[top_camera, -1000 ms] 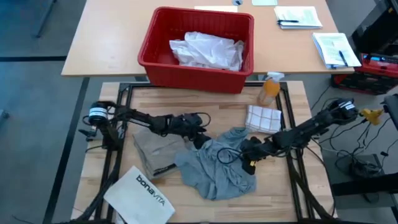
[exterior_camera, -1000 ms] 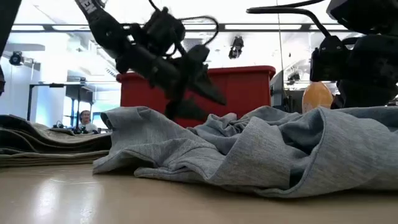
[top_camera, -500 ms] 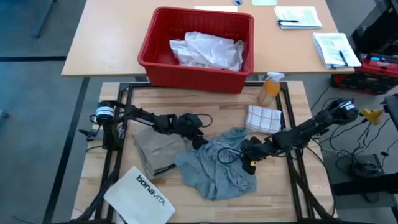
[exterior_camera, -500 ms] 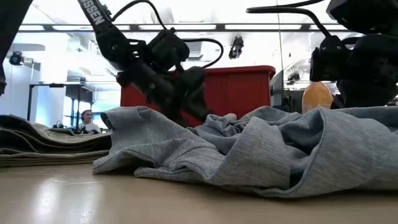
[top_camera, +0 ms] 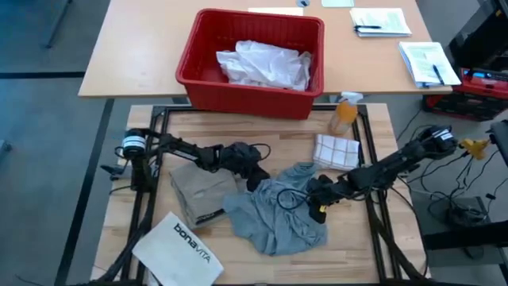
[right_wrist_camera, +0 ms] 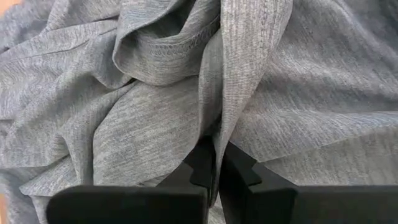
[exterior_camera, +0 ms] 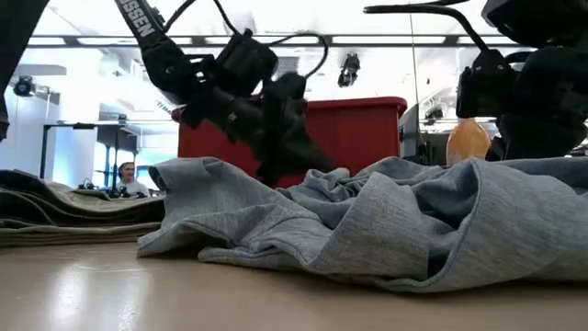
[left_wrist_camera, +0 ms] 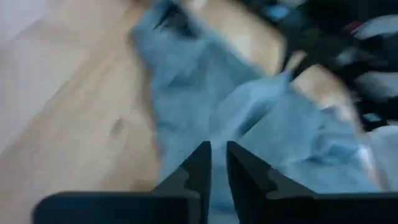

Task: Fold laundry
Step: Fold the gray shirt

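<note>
The grey T-shirt lies crumpled in the middle of the table, on the wood. My left gripper is at its far left edge, fingers nearly together above the cloth. My right gripper is shut on the shirt's right side. A folded khaki-tan piece lies flat just left of the T-shirt. The white shirt lies heaped in the red basket beyond the table's far edge. My left gripper hovers empty over the T-shirt's far left edge, slanting down from the table's left. The view is blurred. The cloth rests on the table. My right gripper pinches a raised fold on the T-shirt's right side between its two fingers. The fold runs up out of the fingers, several layers thick. The rest of the shirt lies slack on the table.
A stiff white bag printed "bonavita" lies at the near left corner. A checked cloth and an orange spray bottle sit at the far right. Black frame rails run along the table's sides. Papers lie on the far table.
My left gripper has stayed above the T-shirt's far left edge. Its fingers, wide open a second ago, have shut there. The T-shirt itself lies as before.
</note>
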Available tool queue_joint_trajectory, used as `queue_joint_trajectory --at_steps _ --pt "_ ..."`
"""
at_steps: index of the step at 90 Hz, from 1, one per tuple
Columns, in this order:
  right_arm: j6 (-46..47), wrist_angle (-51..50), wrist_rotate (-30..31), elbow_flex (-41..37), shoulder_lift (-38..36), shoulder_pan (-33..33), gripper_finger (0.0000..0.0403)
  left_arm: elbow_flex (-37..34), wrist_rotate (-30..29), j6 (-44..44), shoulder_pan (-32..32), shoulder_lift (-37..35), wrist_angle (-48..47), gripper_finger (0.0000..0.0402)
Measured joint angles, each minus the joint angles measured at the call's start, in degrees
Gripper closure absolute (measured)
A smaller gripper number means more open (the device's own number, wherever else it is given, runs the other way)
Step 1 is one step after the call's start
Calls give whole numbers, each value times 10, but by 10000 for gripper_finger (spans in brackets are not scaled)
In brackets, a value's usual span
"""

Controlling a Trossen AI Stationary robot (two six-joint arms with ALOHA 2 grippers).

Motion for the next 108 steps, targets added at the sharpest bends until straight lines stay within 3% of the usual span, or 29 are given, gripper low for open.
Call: queue_joint_trajectory --at_steps 11,22,30,38,45,54,85,108 --pt "0 0 0 0 0 0 403 1 0 -5 6 -6 6 266" --pt "-3 0 0 0 0 0 403 1 -4 -31 7 0 -13 136" --pt "-4 0 0 0 0 0 403 1 24 -61 14 12 -28 44" --pt "-4 -1 0 0 0 0 403 1 38 -78 17 27 -41 13" --pt "-5 0 0 0 0 0 403 1 52 -76 18 37 -33 37" --pt "-5 -1 0 0 0 0 403 1 74 -78 17 52 -1 95" --pt "-5 -1 0 0 0 0 403 1 80 -74 17 55 23 374" --pt "-9 -20 -1 15 -22 0 403 1 78 -93 17 38 18 398"
